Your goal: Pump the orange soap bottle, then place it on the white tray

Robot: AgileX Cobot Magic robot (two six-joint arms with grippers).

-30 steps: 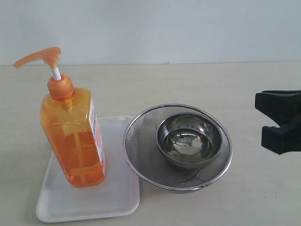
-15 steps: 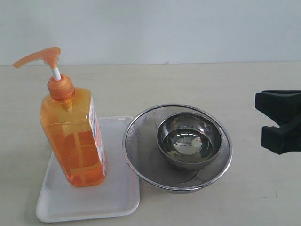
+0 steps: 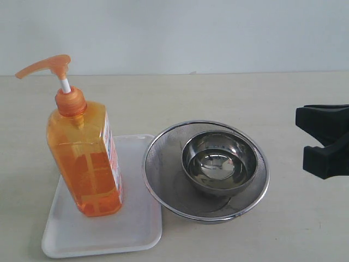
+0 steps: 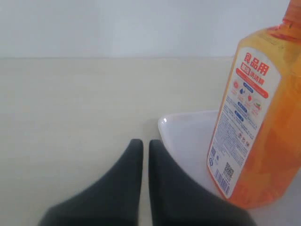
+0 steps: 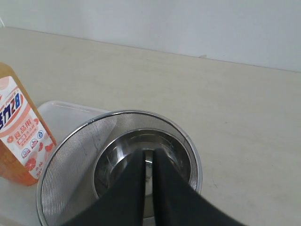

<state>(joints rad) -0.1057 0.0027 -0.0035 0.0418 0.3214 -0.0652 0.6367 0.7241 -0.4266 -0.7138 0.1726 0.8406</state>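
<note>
The orange soap bottle point(image 3: 84, 158) stands upright on the white tray point(image 3: 136, 229) at the left, its pump head raised on the white stem. In the left wrist view the bottle point(image 4: 256, 127) shows its printed label, with the tray point(image 4: 188, 136) under it. My left gripper point(image 4: 142, 143) is shut and empty, apart from the bottle and beside the tray's corner. My right gripper point(image 5: 148, 153) is shut and empty, pointing toward the steel bowl; the exterior view shows it point(image 3: 326, 141) at the right edge. The bottle point(image 5: 16, 136) and tray point(image 5: 66, 115) also appear in the right wrist view.
A round steel mesh strainer point(image 3: 158, 180) sits just right of the tray, touching its edge, with a small steel bowl point(image 3: 218, 164) inside it. The strainer point(image 5: 66, 165) and bowl point(image 5: 117, 155) lie ahead of the right gripper. A pale wall runs along the table's far side.
</note>
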